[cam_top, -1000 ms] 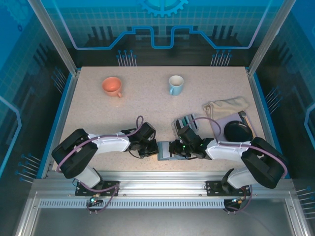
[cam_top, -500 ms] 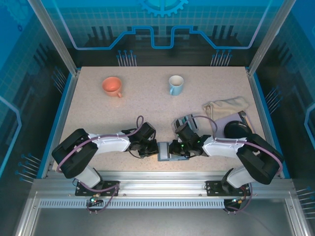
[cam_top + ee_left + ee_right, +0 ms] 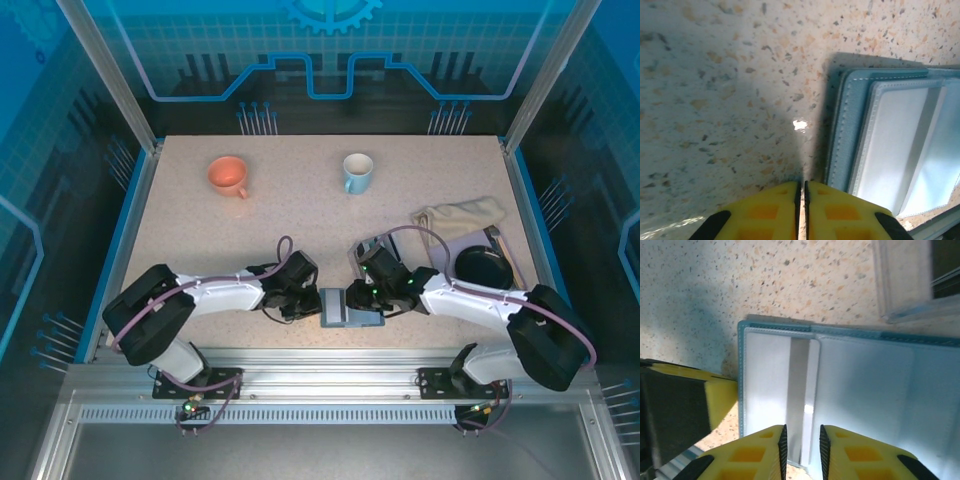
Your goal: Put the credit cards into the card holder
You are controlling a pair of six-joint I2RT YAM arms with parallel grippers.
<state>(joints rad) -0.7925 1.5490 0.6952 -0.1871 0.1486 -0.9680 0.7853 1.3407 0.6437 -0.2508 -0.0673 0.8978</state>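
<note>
The teal-blue card holder lies open and flat near the table's front edge, between my two grippers. My left gripper is shut and empty, its yellow fingertips on the table against the holder's left edge. My right gripper hovers over the open holder, jaws slightly apart above a pale pocket edge, holding nothing. The grey slotted rack with the credit cards stands just behind my right gripper, mostly hidden by the arm. Its clear wall shows in the right wrist view.
An orange cup and a light blue cup stand at the back. A beige cloth and a black round object lie at the right. The table's front rail runs close below the holder.
My right gripper's jaws have parted a little over the holder, and the right arm's elbow has swung out to the right. The left arm and the holder have stayed put.
</note>
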